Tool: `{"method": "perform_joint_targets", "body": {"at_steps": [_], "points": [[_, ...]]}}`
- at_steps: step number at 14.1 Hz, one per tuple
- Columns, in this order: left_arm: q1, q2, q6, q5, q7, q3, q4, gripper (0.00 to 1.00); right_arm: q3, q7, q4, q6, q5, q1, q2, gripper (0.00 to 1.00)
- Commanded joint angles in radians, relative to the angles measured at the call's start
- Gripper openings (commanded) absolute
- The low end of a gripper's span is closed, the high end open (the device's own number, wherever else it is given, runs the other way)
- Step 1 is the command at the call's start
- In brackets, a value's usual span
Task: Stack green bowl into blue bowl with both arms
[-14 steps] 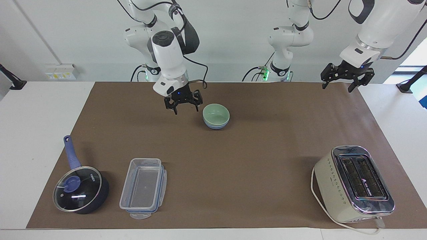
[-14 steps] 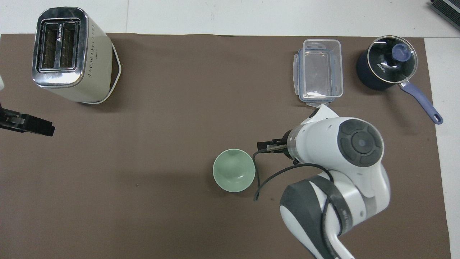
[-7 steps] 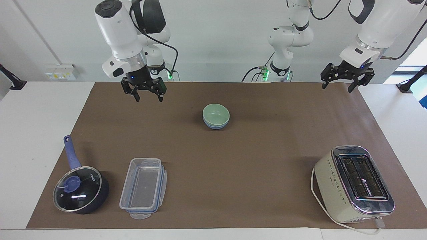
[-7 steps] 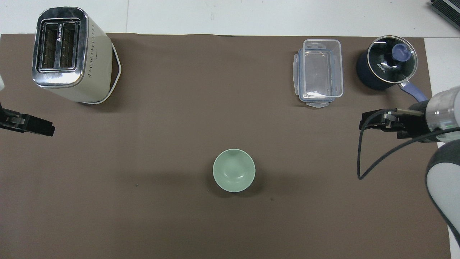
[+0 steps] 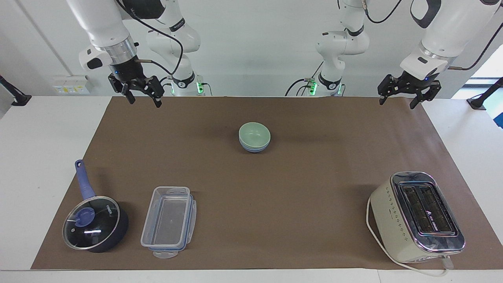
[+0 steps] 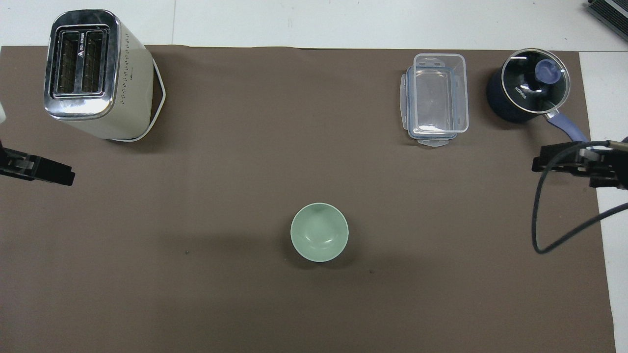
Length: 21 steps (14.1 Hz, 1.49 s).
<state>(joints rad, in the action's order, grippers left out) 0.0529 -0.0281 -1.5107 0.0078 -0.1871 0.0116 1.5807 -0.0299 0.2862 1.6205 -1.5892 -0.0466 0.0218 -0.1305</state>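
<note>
Now we see the small pale mint-green bowl (image 5: 254, 135) nested in the light periwinkle-blue bowl (image 5: 254, 148) mid-table. Our left end effector (image 5: 403, 98) and right end effector (image 5: 143, 96) hang over the mat's corners, fingers apart, empty.

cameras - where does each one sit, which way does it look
Facing view: high across the table, looking at the robots; both arms show, right tool and left tool raised at the ends.
Overhead view: above the robots' end, looking steeply down; only the tools' tips show at the edges.
Shared: green bowl nested in blue bowl, toaster, saucepan.
</note>
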Motion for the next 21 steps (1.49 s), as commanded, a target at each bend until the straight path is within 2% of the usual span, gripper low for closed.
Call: {"method": "perform_joint_targets", "body": {"at_steps": [1, 5, 10, 15, 21], "points": [[-0.011, -0.021, -0.002, 0.003, -0.005, 0.008, 0.019, 1.00, 0.021, -0.013, -0.077, 0.070, 0.013, 0.049, 0.008, 1.00], [-0.008, -0.021, -0.002, 0.003, -0.003, 0.008, 0.021, 1.00, 0.093, -0.126, -0.074, 0.101, 0.027, 0.049, -0.001, 1.00], [-0.007, -0.021, -0.002, 0.003, -0.003, 0.008, 0.021, 1.00, 0.074, -0.136, 0.027, 0.051, 0.034, 0.027, 0.000, 1.00], [-0.005, -0.021, -0.002, 0.003, -0.003, 0.008, 0.021, 1.00, 0.071, -0.128, 0.035, 0.051, 0.034, 0.026, -0.005, 1.00], [-0.005, -0.021, -0.002, 0.003, -0.003, 0.008, 0.021, 1.00, 0.071, -0.177, -0.005, 0.048, 0.070, 0.029, 0.014, 1.00]]}}
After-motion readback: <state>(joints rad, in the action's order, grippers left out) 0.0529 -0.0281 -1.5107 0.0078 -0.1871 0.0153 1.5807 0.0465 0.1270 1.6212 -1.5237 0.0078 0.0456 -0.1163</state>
